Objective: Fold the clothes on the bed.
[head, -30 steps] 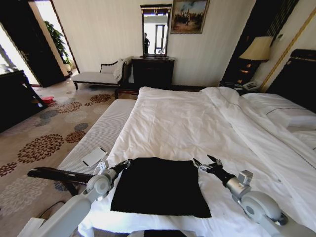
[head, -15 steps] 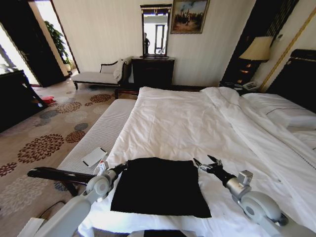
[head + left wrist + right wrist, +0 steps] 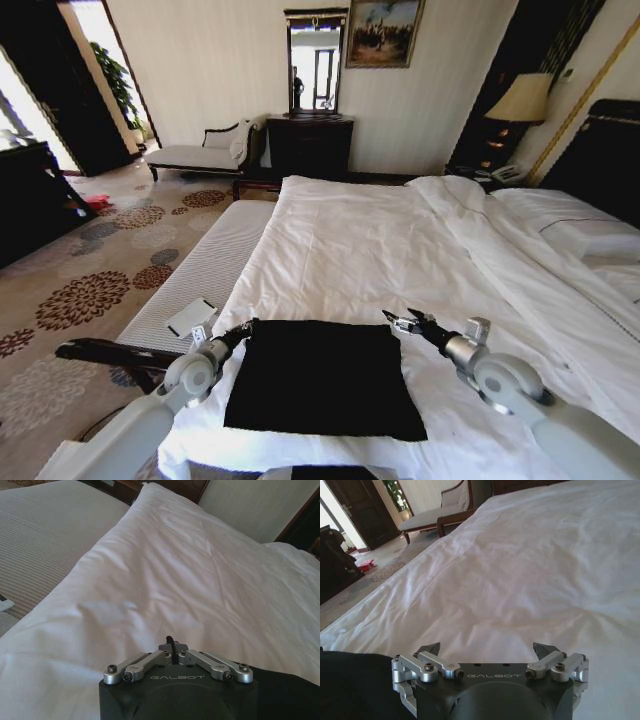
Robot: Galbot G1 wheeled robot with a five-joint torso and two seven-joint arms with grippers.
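My right pincer (image 3: 403, 322) has slid in toward the far right corner of the black T-shirt (image 3: 322, 376) since half a second ago, its fingers spread apart and hovering just beside that corner, low over the duvet. In the right wrist view the 2 fingertips (image 3: 431, 648) stand wide with the dark cloth just at the near edge. My left pincer (image 3: 243, 330) has also crept forward to the far left corner of the shirt; in the left wrist view its links are drawn in to a single dark point, so I read it as closed together, with a bit of the black cloth pinched between the fingertips.

The T-shirt lies flat as a neat rectangle near the foot of the bed (image 3: 400, 250), both sleeves apparently tucked in. I judge the arms are lining up on the 2 far corners for the next fold, with only the left grasp made yet. A white-cushioned bench (image 3: 200, 270) runs alongside the bed.
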